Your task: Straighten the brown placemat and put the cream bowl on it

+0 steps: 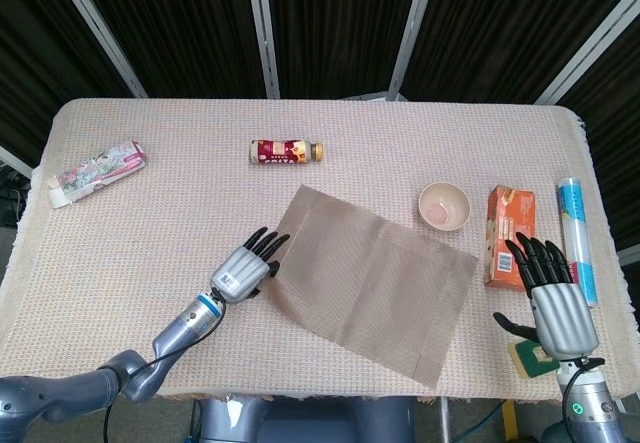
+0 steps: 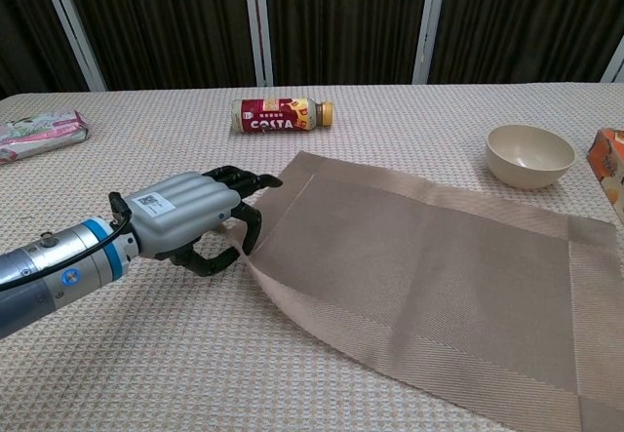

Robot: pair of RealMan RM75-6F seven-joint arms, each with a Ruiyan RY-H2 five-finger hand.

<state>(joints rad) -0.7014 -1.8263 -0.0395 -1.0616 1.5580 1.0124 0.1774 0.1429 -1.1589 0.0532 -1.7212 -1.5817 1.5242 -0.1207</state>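
Note:
The brown placemat lies askew across the middle of the table, also seen in the chest view. My left hand pinches its near-left corner between thumb and fingers, and in the chest view the left hand has that corner raised off the cloth. The cream bowl stands upright on the tablecloth just beyond the mat's far-right corner, apart from it; the chest view shows the bowl at the right. My right hand hovers at the table's near-right edge with fingers spread, holding nothing.
A Costa bottle lies on its side behind the mat. A floral tissue pack sits far left. An orange carton and a blue-white tube lie right of the bowl. A green sponge lies under the right hand.

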